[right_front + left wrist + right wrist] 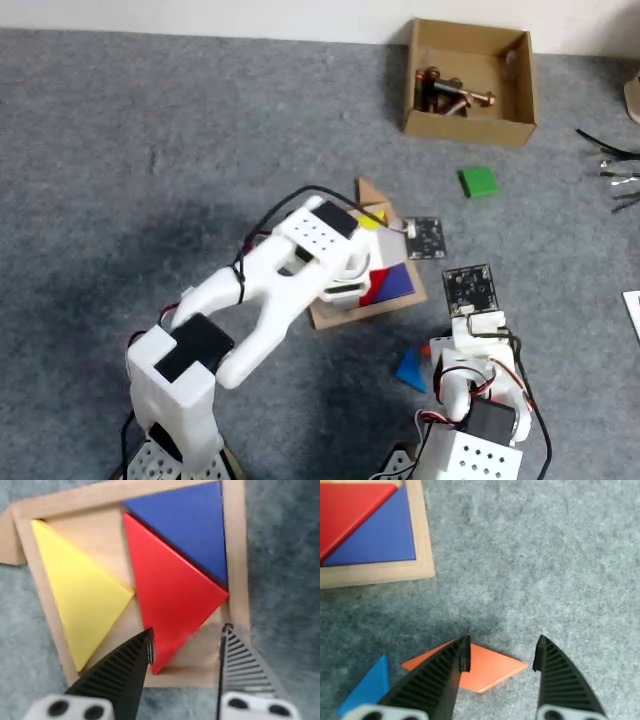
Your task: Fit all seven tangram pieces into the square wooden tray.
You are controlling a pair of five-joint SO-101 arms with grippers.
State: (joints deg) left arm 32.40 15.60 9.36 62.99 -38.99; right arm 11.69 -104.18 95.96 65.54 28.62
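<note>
Grey carpeted surface (120, 150), wide bare stretch along its left edge and far-left corner.

Left arm leans over the square wooden tray (234, 540) near mid-surface; from above its wrist hides most of the tray. Left gripper (187, 635) hangs above one tray edge, jaws spread, nothing between them, one fingertip over the tip of the red triangle.

In the tray:
- large yellow triangle (85, 595) along one side
- large red triangle (170, 600) beside it
- large blue triangle (185, 525) against the red one, filling a corner
- bare wood wedge between yellow and red
- one tray corner cut off

Near edge, right of the tray: small light-blue triangle (367, 687), partly cut off, and just beside it an orange parallelogram (490, 667), both flat on the surface, apart from the tray. Right gripper (501, 650) hovers over the orange piece, jaws apart, one finger covering part of it. Contact cannot be judged.

Green square (478, 182) lies alone farther right, open carpet round it. Cardboard box (468, 128) at the far edge holds coppery bits, hard to make out. Cables (610, 165) cut off at the right edge.
</note>
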